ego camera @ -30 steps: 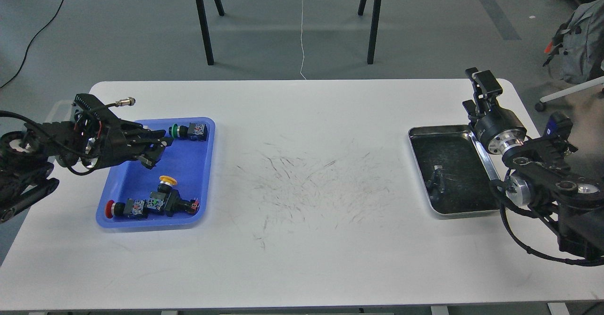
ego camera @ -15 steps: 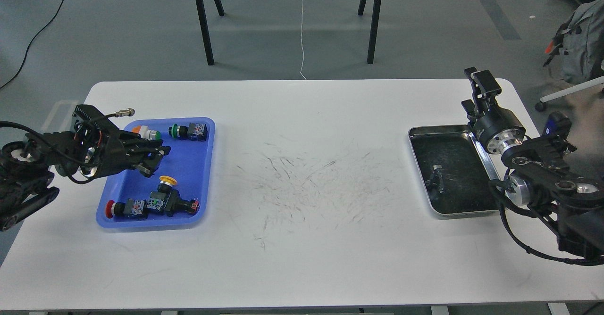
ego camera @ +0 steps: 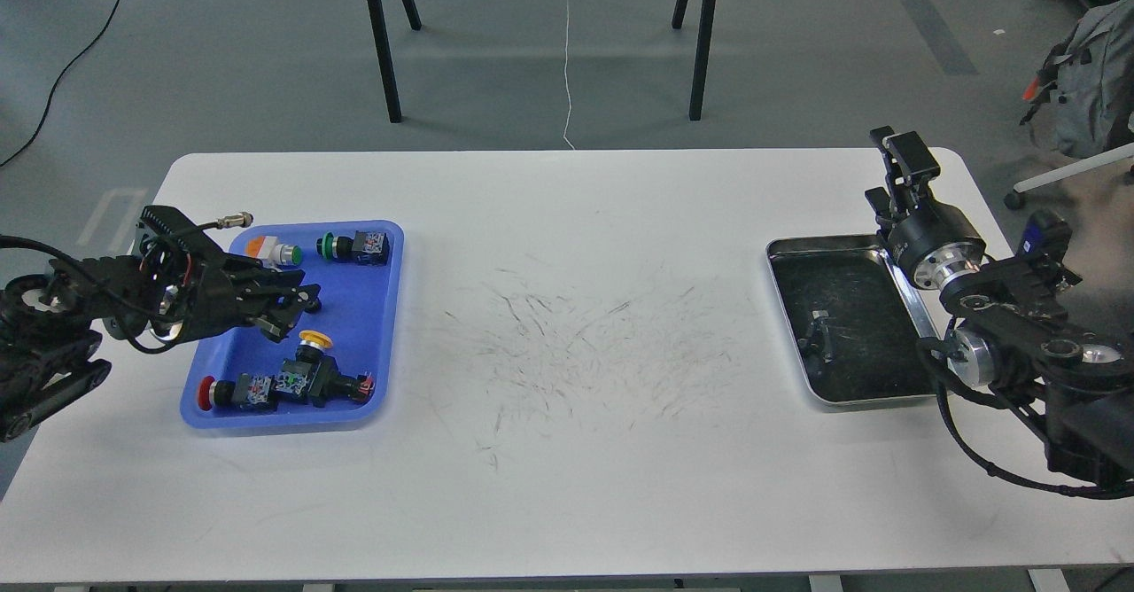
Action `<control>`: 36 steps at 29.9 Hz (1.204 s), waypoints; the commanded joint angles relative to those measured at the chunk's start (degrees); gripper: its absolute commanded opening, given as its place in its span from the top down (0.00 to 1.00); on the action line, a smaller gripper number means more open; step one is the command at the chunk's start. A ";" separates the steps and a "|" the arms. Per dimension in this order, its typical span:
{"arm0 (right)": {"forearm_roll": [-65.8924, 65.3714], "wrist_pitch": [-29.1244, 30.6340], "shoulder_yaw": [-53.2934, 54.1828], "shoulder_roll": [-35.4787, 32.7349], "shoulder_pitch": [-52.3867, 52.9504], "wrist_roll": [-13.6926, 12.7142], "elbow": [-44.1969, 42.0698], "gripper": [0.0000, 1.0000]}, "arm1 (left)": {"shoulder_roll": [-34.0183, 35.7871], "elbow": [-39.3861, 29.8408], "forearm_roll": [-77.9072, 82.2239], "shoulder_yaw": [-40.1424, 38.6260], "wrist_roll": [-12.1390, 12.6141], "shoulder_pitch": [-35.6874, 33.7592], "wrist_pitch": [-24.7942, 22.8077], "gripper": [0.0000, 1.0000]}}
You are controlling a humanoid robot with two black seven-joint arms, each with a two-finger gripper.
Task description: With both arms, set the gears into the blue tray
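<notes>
The blue tray (ego camera: 376, 344) sits at the table's left and holds several push-button switches with coloured caps. My left gripper (ego camera: 298, 310) hangs low over the tray's middle, its two fingers apart and nothing clearly between them. A tiny dark spot (ego camera: 316, 306) lies by the upper fingertip; I cannot tell if it is a gear. My right gripper (ego camera: 897, 156) points up and away beyond the silver tray's far right corner, seen from behind, so its fingers cannot be told apart.
A silver metal tray (ego camera: 788, 326) with a dark bottom lies at the right, with a small dark piece (ego camera: 820, 333) in it. Black stand legs (ego camera: 383, 51) rise on the floor beyond the table's far edge.
My left gripper has come down a little and moved toward the near side of the blue tray, uncovering an orange-and-green switch at the tray's far edge. The right arm has barely moved.
</notes>
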 commanded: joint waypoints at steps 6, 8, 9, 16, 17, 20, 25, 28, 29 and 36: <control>-0.26 -0.01 0.00 0.09 -0.18 0.02 -0.08 0.04 | -0.19 0.23 -0.99 -0.02 0.00 0.18 0.00 0.67; -0.26 -0.09 0.00 0.18 -0.18 0.02 -0.08 0.04 | -0.10 0.23 -1.95 -0.02 0.00 0.18 0.00 0.66; -0.26 -0.01 0.00 0.18 -0.18 0.02 -0.08 0.04 | -0.10 0.23 -2.39 -0.02 0.00 0.18 0.00 0.65; -0.26 -0.01 0.00 0.09 -0.01 0.02 0.10 0.03 | 0.42 0.23 -6.17 -0.46 0.00 0.09 -0.18 0.55; -0.26 -0.01 0.09 0.09 0.08 0.02 0.10 0.03 | 0.34 0.14 -7.57 -0.37 0.00 -0.17 -0.18 0.55; -0.26 -0.09 0.09 0.09 0.34 0.02 0.54 0.03 | 0.51 0.05 -12.49 -0.72 0.00 -0.61 -0.18 0.52; -0.08 -0.09 0.18 0.18 0.70 -0.07 0.62 0.03 | 0.42 0.14 -25.49 -0.90 0.00 -1.23 -0.53 0.46; -0.08 -0.09 0.27 0.18 1.40 -0.07 0.80 0.03 | 0.42 0.23 -32.17 -0.81 0.00 -2.98 -0.79 0.44; -0.08 -0.09 0.27 0.27 1.57 -0.07 0.80 0.03 | 0.34 0.32 -34.28 -0.81 0.00 -3.68 -0.79 0.43; 0.01 -0.09 0.27 -0.34 1.75 -0.07 2.20 0.02 | -0.10 0.23 -43.96 -0.99 0.00 -5.97 -1.58 0.34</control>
